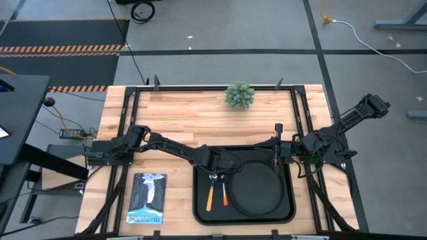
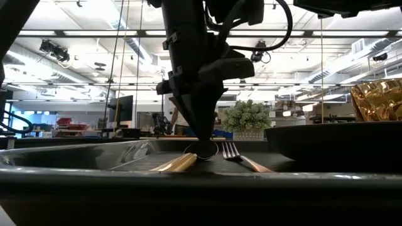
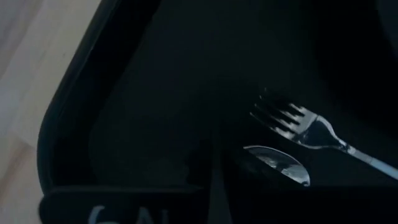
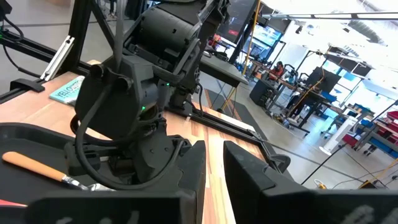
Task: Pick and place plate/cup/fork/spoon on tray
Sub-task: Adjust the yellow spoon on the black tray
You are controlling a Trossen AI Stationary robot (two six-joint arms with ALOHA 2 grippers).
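Observation:
The black tray (image 1: 200,207) lies at the table's near middle. The round black plate (image 1: 257,190) rests on its right half. The spoon (image 1: 211,195) and the fork (image 1: 225,193) lie side by side on its left half, heads toward the far edge. My left gripper (image 1: 215,164) points down over their heads, fingers together, its tip by the spoon's bowl (image 2: 205,150). My right gripper (image 1: 279,150) hangs shut and empty over the tray's far right rim. An amber faceted thing (image 2: 377,100), perhaps the cup, shows above the plate's rim (image 2: 333,135) only in the low view. My left gripper points down with its tip right at the spoon's bowl (image 3: 277,163), which lies flat on the tray. I cannot tell whether the fingers touch it.
A small green potted plant (image 1: 240,95) stands at the table's far middle. A blue booklet (image 1: 147,198) lies on the wood left of the tray. Bare wood lies between the plant and the tray. People sit far off in the room (image 4: 280,68).

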